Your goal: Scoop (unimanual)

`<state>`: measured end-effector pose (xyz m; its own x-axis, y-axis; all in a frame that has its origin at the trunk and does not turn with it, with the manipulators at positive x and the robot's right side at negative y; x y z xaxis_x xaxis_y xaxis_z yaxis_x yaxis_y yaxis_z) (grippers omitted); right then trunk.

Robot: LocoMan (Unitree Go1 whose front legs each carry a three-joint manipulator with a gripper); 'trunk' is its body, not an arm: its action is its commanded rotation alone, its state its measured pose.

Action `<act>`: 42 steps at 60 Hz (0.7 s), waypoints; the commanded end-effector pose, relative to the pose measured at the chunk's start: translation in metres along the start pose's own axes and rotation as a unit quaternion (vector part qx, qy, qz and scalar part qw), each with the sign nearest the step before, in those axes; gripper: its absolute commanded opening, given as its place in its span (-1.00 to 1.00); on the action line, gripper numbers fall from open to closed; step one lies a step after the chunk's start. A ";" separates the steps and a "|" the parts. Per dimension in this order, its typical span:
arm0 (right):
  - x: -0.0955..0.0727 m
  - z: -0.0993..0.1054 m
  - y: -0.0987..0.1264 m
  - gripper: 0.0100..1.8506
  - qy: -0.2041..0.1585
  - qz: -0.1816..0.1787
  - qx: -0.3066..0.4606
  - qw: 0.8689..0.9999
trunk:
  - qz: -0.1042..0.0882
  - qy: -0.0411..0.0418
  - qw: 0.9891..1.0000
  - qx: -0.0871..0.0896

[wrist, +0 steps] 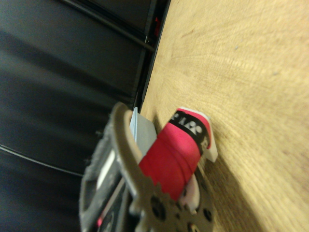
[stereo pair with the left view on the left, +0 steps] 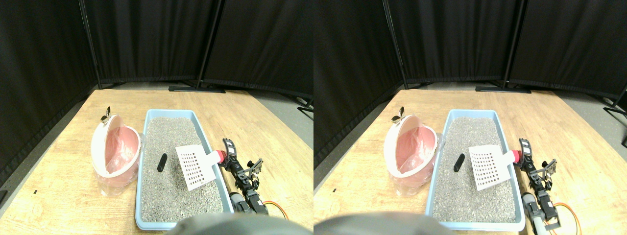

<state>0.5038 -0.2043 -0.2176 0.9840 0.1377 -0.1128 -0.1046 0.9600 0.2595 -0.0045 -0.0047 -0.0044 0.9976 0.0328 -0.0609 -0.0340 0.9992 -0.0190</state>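
A blue litter tray full of grey litter lies on the wooden table. A small black lump rests on the litter near the middle. Over the litter's right side a white slotted scoop sits tilted, its red-wrapped handle sticking out across the tray's right rim. My right gripper is at that rim, shut on the handle. In the wrist view the red handle fills the middle, pressed against the dark jaw frame.
A pink and white bin lined with clear plastic stands open against the tray's left side. Black curtains on stands close off the back and left. Bare wooden tabletop spreads to the right of my arm.
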 end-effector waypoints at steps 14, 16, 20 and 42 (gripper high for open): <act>0.005 0.008 -0.001 -0.95 -0.046 0.041 -0.013 0.998 | 0.007 0.011 1.000 -0.012; 0.005 0.008 -0.001 -0.95 -0.050 0.040 -0.015 0.998 | 0.007 0.010 1.000 -0.012; 0.002 0.011 -0.002 -0.95 -0.060 0.045 -0.017 0.997 | 0.008 0.011 1.000 -0.013; -0.012 0.037 0.006 -0.95 -0.099 0.053 -0.049 0.992 | 0.016 0.012 1.000 -0.018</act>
<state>0.4987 -0.2096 -0.1996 0.9766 0.2141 0.0186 -0.2129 0.9523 0.2184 -0.0039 -0.0037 -0.0035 0.9967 0.0495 -0.0638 -0.0518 0.9981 -0.0348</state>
